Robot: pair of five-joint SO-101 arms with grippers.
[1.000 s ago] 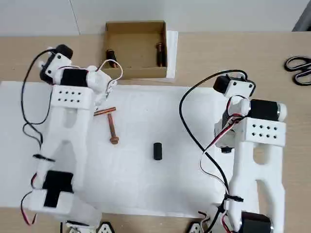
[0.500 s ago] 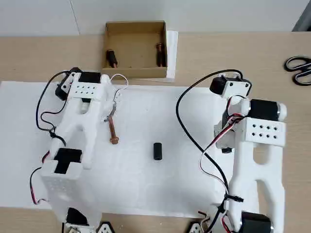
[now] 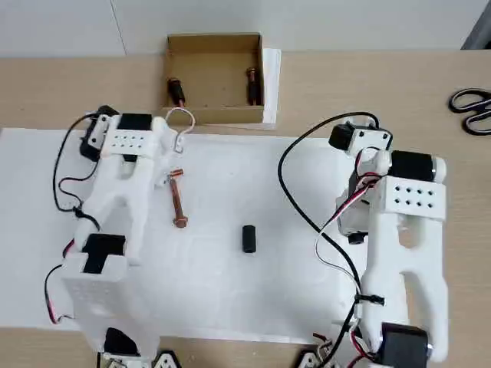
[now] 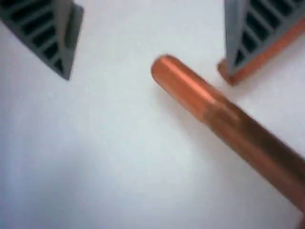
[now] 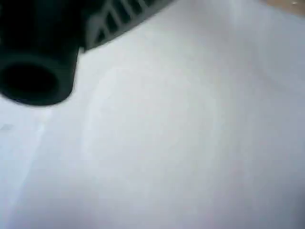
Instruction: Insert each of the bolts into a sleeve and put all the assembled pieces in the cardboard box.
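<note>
My left gripper (image 3: 172, 179) (image 4: 147, 74) hangs open just over the white sheet, its grey fingers (image 4: 52, 33) on either side of the tip of a copper bolt (image 4: 224, 119) (image 3: 178, 201). A second copper bolt (image 4: 259, 52) lies against the other finger. My right gripper (image 3: 355, 234) is low over the sheet at the right, shut on a black sleeve (image 5: 35, 71). Another black sleeve (image 3: 248, 238) lies loose mid-sheet. The cardboard box (image 3: 215, 44) at the back holds two assembled pieces (image 3: 176, 92) (image 3: 252, 86).
A white paper sheet (image 3: 230, 299) covers the wooden table (image 3: 345, 77). Scissors (image 3: 472, 107) lie at the far right edge. A white sheet sticks out from under the box's right wall. Cables loop from both arms.
My left arm swung away from the box side and came down over the two bolts, hiding most of the crosswise one. The right arm shifted only slightly.
</note>
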